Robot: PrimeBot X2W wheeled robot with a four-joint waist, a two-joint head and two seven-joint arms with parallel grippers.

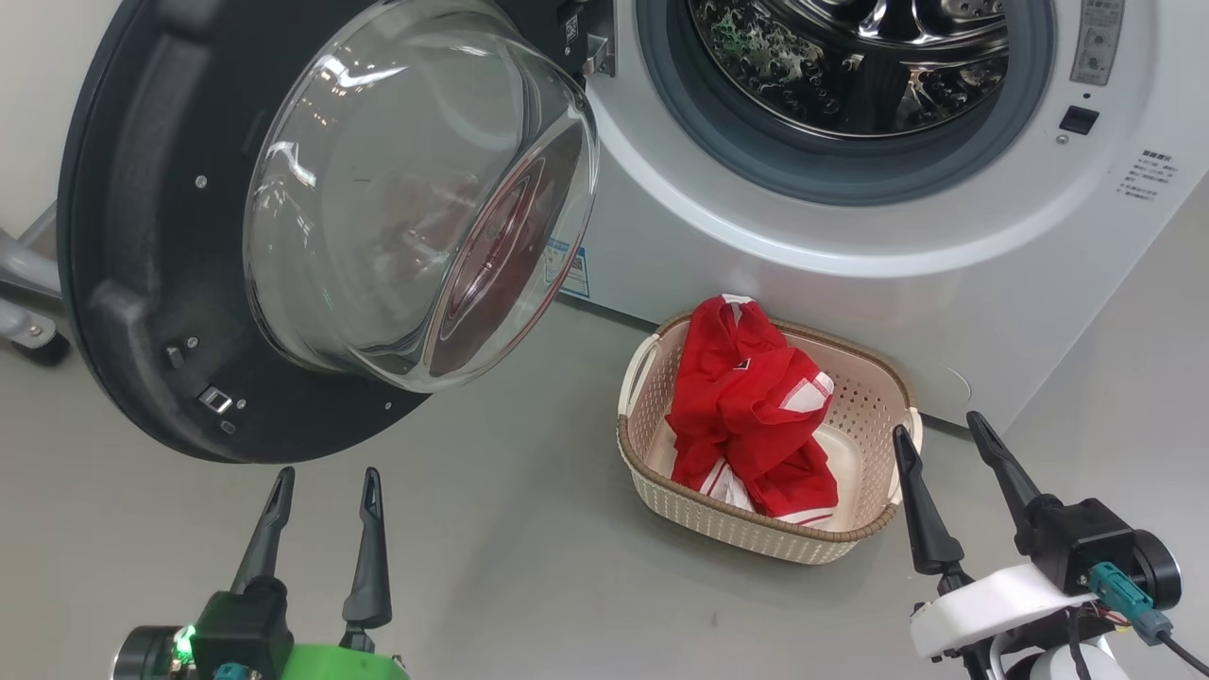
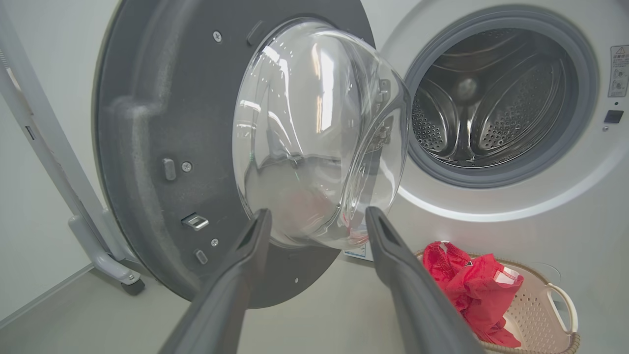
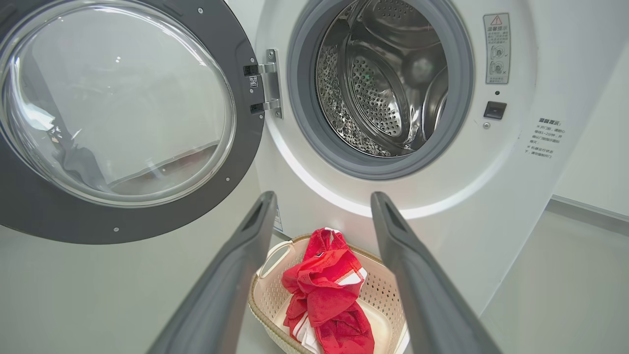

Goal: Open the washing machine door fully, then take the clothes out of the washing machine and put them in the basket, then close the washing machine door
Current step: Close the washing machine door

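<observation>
The left gripper [image 1: 327, 477] and right gripper [image 1: 936, 425] are gaping wide, empty — any push on the door [image 1: 142, 236] is risking slipping off its slick glass, leaving it ajar.

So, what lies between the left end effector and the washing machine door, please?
Only bare floor separates the left end effector from the door, in the head view.

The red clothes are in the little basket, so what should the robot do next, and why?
Probably bring the open left gripper against the black-rimmed round glass door and begin pushing it shut: the red clothes lie in the cream perforated basket, the steel drum looks empty, and the door stands wide open in front of that gripper.
</observation>
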